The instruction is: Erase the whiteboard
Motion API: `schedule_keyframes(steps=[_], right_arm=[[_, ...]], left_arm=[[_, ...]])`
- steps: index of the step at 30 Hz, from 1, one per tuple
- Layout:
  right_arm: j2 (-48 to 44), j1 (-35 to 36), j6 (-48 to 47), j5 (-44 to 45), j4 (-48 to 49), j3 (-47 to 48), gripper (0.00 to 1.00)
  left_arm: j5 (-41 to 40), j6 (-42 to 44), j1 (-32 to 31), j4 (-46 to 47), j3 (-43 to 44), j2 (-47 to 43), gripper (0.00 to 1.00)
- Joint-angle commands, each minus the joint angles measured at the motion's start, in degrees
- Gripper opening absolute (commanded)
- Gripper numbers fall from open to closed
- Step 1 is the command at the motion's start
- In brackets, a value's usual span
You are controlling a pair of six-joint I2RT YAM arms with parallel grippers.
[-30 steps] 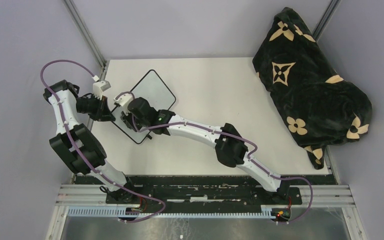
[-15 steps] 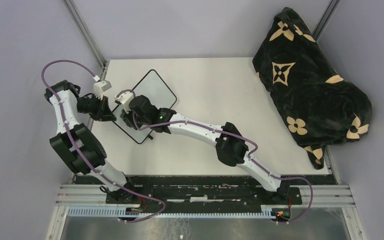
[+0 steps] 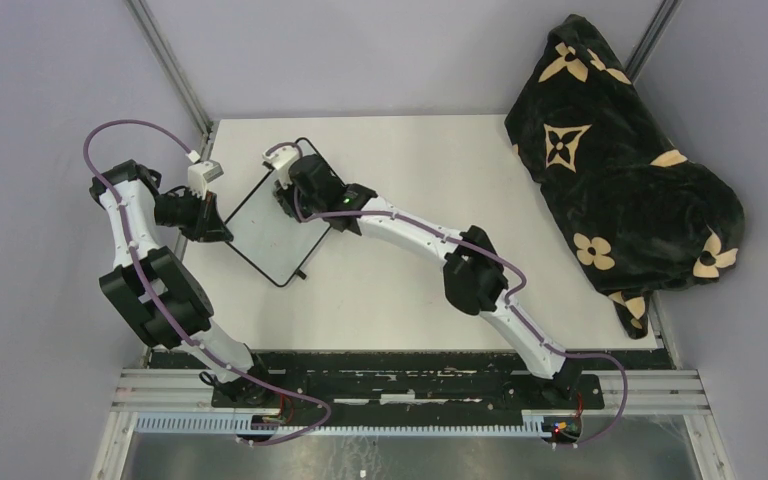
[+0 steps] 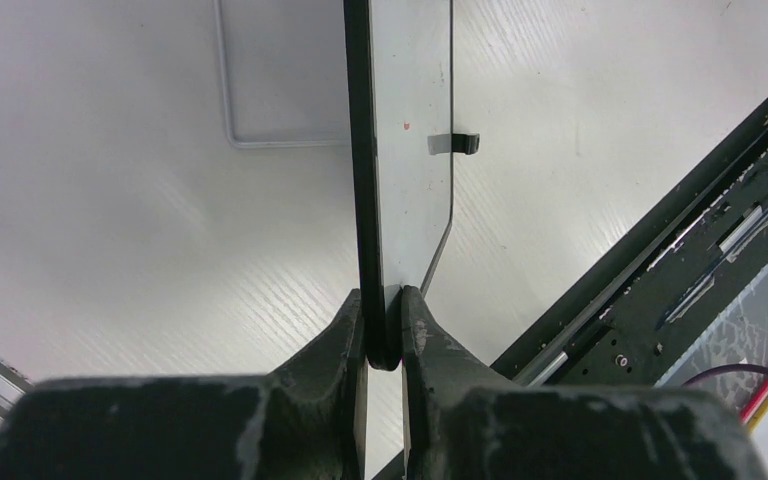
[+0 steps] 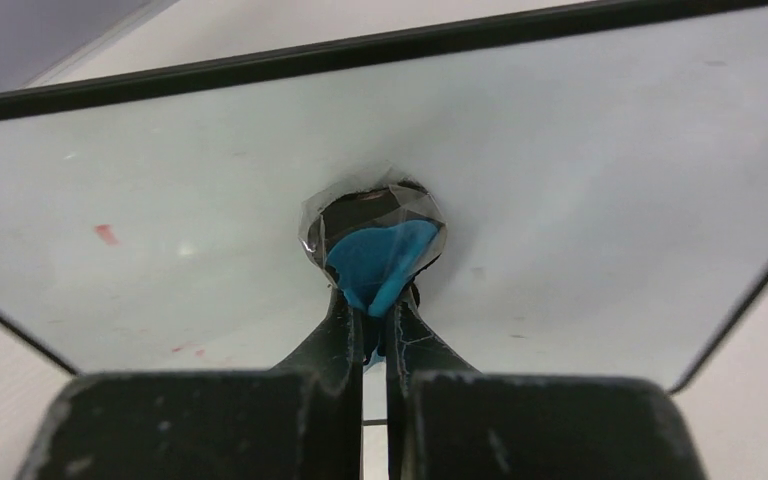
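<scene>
White tabletop (image 3: 440,170) sits under grey walls, and a black blanket patterned with beige flowers (image 3: 620,180) is heaped at its right edge, well apart from your work. Your left gripper (image 4: 385,312) is clamped on the thin black frame of the small rectangular whiteboard (image 3: 272,238) at the table's left, seemingly so the board cannot slide under the wiping. Your right gripper (image 5: 372,305) pinches a small blue eraser pad (image 5: 380,255) against the board's face. Faint red specks (image 5: 106,233) remain. No container is in view.
</scene>
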Motion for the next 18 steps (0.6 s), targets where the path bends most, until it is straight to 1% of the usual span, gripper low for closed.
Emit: schedule_keyframes(steps=[1,8,18], right_arm=[[-1.70,-3.97,-1.80,5.42,2.00,0.94,0.01],[-0.32,-0.34,-0.88,3.31,2.10,2.36,0.01],[0.11,7.28,0.17,0.64,3.28,4.78,0.01]], left_arm=[[-3.44,1.89,-1.10,-3.06,-0.98,-0.90,0.03],[-3.49,1.79,-1.08,-3.03,-1.08,-0.86,0.03],[-3.59,1.79,-1.10,-2.99,-1.24,-0.71,0.03]])
